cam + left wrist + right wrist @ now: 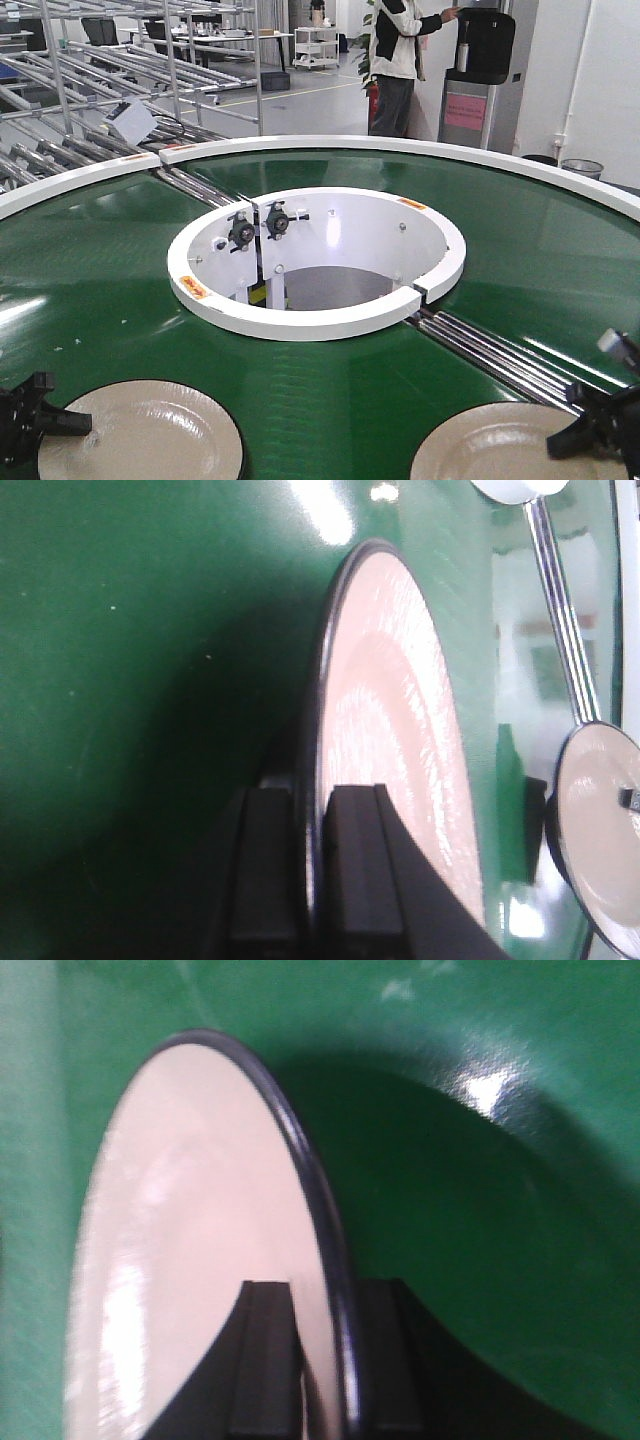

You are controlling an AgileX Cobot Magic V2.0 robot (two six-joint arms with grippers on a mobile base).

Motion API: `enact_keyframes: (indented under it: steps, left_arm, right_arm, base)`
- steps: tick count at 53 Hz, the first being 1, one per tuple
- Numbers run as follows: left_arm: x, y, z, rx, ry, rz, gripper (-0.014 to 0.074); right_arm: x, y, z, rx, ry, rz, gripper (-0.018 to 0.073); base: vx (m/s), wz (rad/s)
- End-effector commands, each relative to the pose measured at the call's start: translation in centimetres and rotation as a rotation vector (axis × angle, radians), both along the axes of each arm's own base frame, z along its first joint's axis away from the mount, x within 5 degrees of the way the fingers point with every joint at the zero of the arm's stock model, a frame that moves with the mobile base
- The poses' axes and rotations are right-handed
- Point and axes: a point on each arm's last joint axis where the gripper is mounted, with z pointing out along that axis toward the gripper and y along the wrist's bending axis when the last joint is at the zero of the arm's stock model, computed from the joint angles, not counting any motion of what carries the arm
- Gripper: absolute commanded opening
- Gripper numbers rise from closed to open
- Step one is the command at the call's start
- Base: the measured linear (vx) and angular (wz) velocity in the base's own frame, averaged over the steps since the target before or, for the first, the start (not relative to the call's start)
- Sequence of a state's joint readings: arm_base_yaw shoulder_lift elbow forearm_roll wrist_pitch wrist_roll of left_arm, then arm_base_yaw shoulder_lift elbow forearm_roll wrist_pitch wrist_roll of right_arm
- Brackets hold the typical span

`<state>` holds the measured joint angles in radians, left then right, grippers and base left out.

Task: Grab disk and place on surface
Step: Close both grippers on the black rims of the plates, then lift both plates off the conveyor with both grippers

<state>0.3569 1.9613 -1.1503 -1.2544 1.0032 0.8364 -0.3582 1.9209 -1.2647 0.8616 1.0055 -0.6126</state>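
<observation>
The left gripper (310,880) has two matte black fingers (262,880), blocky with flat ends and sloping outer sides. The right gripper (335,1360) is the same black, also with two blocky fingers.

The conveyor belt (100,300) is a deep, glossy green streaked with pale glare, and its outer rim (400,146) is white. The inner ring (320,322) is white too, with small orange labels (193,290). The left disk (140,435) and the right disk (490,450) are cream with fine circular sheen lines and a thin dark edge. The left gripper (307,798) and the right gripper (325,1290) are matte black. The rollers (500,350) in the belt's seam are silver.
</observation>
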Motion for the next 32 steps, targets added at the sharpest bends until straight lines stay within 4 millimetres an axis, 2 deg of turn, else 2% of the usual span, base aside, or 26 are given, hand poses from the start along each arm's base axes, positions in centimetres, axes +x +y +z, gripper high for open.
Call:
enact_keyframes:
  steps: [1, 12, 23, 25, 26, 32]
  left_arm:
    - [0.5, -0.9, 3.3, -0.131, -0.102, 0.005, -0.0009]
    - [1.0, -1.5, 6.5, -0.431, -0.241, 0.045, -0.0006]
    - [0.2, -2.0, 10.0, -0.435, -0.330, 0.042, -0.0005]
    - [-0.1, -2.1, 10.9, -0.442, -0.347, 0.045, -0.0005]
    - [-0.9, -2.3, 13.3, -0.484, -0.385, 0.065, -0.0003]
    - [-1.8, -2.6, 15.6, -0.494, -0.430, 0.070, -0.0002]
  right_arm:
    - [-0.1, -1.1, 5.4, 0.013, -0.181, -0.128, -0.0009]
    - [-2.0, -0.1, 12.4, 0.180, -0.378, -0.205, -0.0009]
    - [-4.2, 1.3, 17.3, 0.268, -0.502, -0.229, -0.0009]
    - [-4.7, 1.5, 18.0, 0.280, -0.518, -0.234, -0.0009]
    - [-5.6, 1.9, 19.4, 0.294, -0.552, -0.239, -0.0009]
    - [-6.3, 2.3, 20.4, 0.316, -0.575, -0.243, -0.0009]
  base:
    - [0.00, 0.00]
    - [0.00, 0.00]
    - [0.00, 0.00]
    - [0.00, 0.00]
    - [0.00, 0.00]
    - [0.00, 0.00]
